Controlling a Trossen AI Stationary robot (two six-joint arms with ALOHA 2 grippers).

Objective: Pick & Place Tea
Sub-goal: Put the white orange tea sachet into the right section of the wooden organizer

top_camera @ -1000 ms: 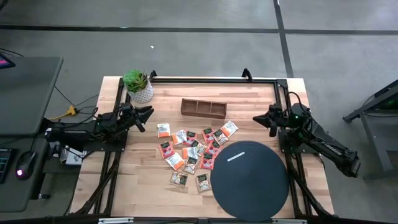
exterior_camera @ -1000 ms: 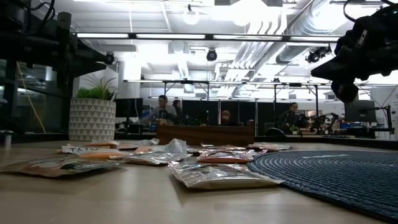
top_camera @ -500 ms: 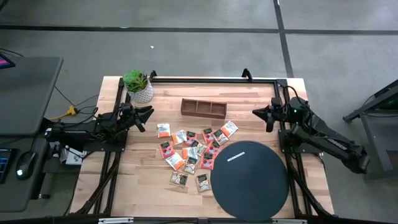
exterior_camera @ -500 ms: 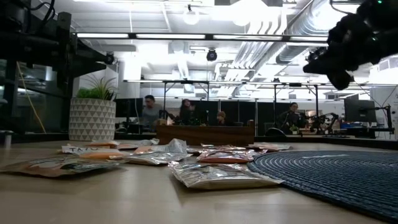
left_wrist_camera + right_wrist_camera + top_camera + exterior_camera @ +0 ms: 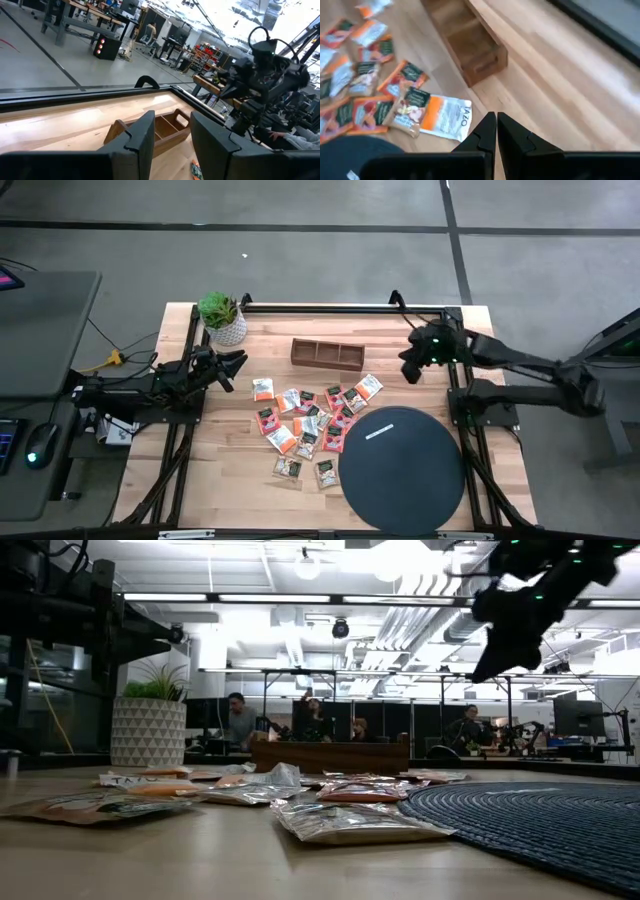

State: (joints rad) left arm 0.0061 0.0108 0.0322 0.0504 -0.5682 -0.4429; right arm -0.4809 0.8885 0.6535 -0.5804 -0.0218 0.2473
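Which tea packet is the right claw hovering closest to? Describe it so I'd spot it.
Start at the brown wooden tray at the table's far side. Off its right-hand end lies a tea sachet, the pile's outermost toward the right gripper. Unlike its darker neighbours, it shows an orange band and a white end.

Swings inward from the table's three o'clock edge toward the brown wooden three-compartment tray (image 5: 327,354): right gripper (image 5: 408,367), fingers pressed together.

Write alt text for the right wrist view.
The right gripper, fingers shut and empty, hangs above bare wooden table beside an orange-and-white tea sachet. More sachets lie scattered beyond, near an empty wooden tray.
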